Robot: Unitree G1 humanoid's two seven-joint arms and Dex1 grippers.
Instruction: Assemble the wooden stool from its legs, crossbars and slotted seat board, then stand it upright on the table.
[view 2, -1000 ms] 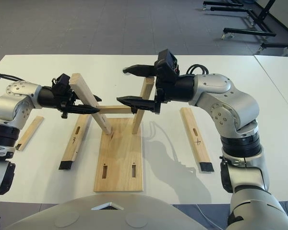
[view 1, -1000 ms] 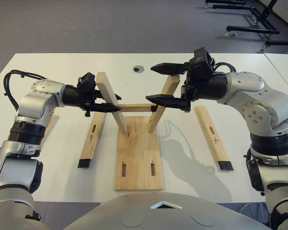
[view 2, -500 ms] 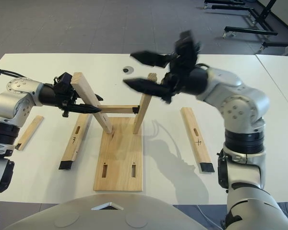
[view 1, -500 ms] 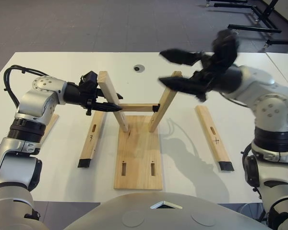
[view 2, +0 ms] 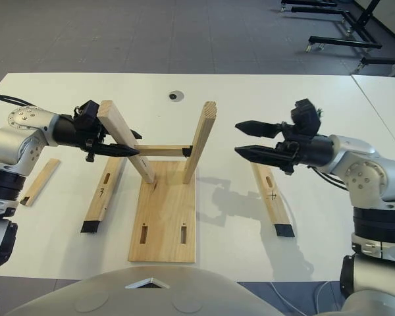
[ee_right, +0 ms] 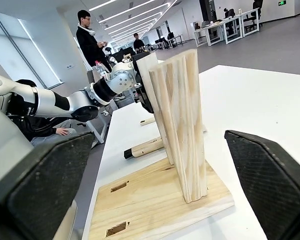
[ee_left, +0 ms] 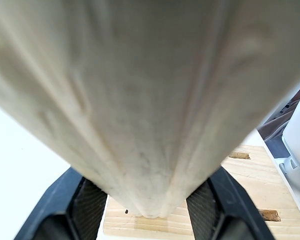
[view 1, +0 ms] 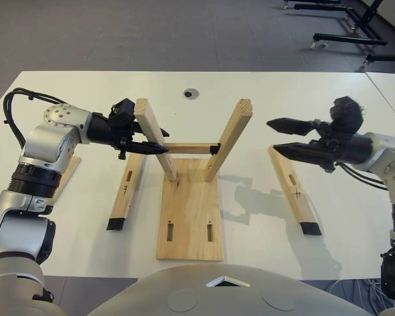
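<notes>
Right hand (view 1: 271, 135) lets go of right pale wooden leg (view 1: 229, 138), withdraws rightward, fingers spread, above loose slotted leg (view 1: 293, 187). Left hand (view 1: 159, 140) still pinches left pale wooden leg (view 1: 155, 138). Both legs, joined by thin wooden crossbar (view 1: 187, 149), stand on flat slotted seat board (view 1: 187, 217), centre of white worktop (view 1: 250, 92). First pair likely seated; loose legs remain.

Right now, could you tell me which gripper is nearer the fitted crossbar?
Left. The left gripper clamps a standing leg beside the crossbar; the right gripper is open, beyond the other leg.

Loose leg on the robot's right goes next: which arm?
Right. The right gripper is open, free and near that loose leg; the left gripper is shut on the left standing leg.
</notes>
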